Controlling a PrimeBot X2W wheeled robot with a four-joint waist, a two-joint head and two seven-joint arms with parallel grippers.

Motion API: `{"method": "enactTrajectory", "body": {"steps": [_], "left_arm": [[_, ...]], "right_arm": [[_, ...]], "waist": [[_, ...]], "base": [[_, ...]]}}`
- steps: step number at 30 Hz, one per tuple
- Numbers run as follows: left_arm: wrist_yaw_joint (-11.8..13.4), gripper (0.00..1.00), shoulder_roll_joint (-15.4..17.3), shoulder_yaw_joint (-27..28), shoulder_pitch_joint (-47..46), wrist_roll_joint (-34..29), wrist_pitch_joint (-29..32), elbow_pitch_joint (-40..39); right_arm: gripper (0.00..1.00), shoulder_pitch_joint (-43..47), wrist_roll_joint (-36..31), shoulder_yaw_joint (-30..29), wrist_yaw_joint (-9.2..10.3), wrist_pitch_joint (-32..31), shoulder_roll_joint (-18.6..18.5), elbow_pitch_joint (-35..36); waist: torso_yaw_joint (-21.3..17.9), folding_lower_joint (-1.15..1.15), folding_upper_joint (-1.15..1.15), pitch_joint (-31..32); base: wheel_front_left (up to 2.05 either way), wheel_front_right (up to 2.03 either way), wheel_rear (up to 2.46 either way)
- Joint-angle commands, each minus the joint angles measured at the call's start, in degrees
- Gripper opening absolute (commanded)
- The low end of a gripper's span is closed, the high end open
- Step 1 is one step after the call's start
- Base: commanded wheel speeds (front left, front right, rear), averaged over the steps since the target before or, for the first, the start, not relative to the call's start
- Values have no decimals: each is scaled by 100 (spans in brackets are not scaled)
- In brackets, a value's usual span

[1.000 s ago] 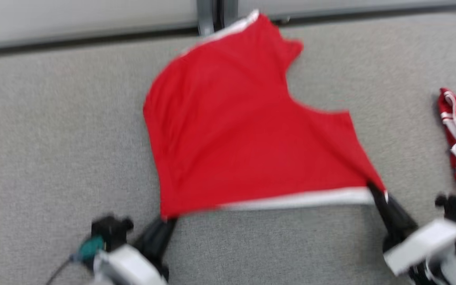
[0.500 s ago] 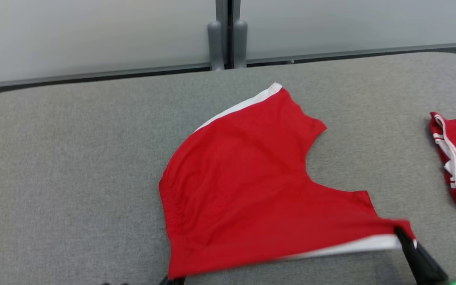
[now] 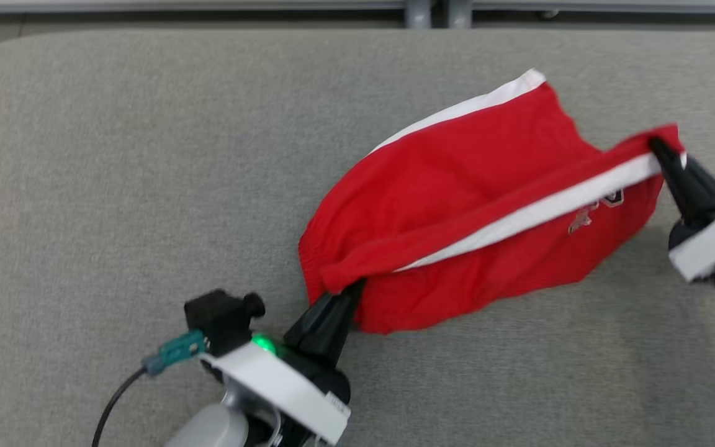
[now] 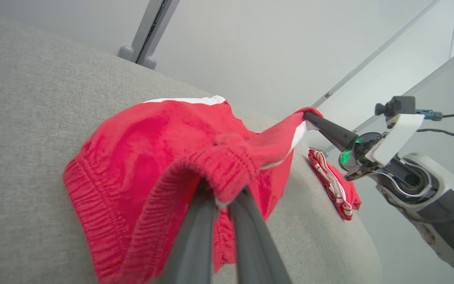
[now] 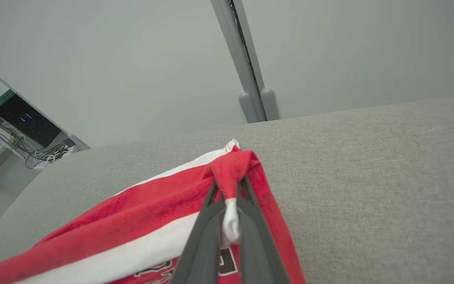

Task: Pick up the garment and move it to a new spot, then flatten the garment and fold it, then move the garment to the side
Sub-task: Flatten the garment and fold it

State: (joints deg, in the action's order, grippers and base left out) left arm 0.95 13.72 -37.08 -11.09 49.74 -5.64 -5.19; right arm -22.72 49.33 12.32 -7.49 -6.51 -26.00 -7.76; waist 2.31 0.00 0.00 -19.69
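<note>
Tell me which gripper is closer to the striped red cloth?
Right. The right gripper is close by the striped cloth; the left gripper is farther, across the red shorts.

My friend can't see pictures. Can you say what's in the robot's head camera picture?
Red shorts with a white stripe lie half folded on a grey padded table, held by two robot hands. The left hand pinches the near left corner, and the right hand holds up the far right corner.
</note>
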Motion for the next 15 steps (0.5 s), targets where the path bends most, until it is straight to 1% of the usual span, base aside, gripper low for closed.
{"method": "enactTrajectory", "body": {"steps": [1,5,7,10,15], "left_arm": [[93,0,-100,31,-329,111,218,-14],[282,0,-290,99,-835,111,458,271],[356,0,-394,127,-1018,105,495,447],[391,0,-496,110,-1162,144,550,664],[392,0,-570,116,-1233,187,566,851]], "right_arm": [[0,-495,-35,10,0,-299,-81,-255],[0,-1338,-148,218,0,-726,-37,-827],[0,-1670,-215,360,0,-817,-3,-1072],[0,-2035,-282,578,0,-899,35,-1426],[0,-2387,-298,841,0,-945,52,-1760]], "waist": [[341,0,0,-406],[455,0,0,-589],[491,0,0,-634],[526,0,0,-664],[558,0,0,-670]], "base": [[0,0,0],[0,0,0],[0,0,0],[0,0,0],[0,0,0]]}}
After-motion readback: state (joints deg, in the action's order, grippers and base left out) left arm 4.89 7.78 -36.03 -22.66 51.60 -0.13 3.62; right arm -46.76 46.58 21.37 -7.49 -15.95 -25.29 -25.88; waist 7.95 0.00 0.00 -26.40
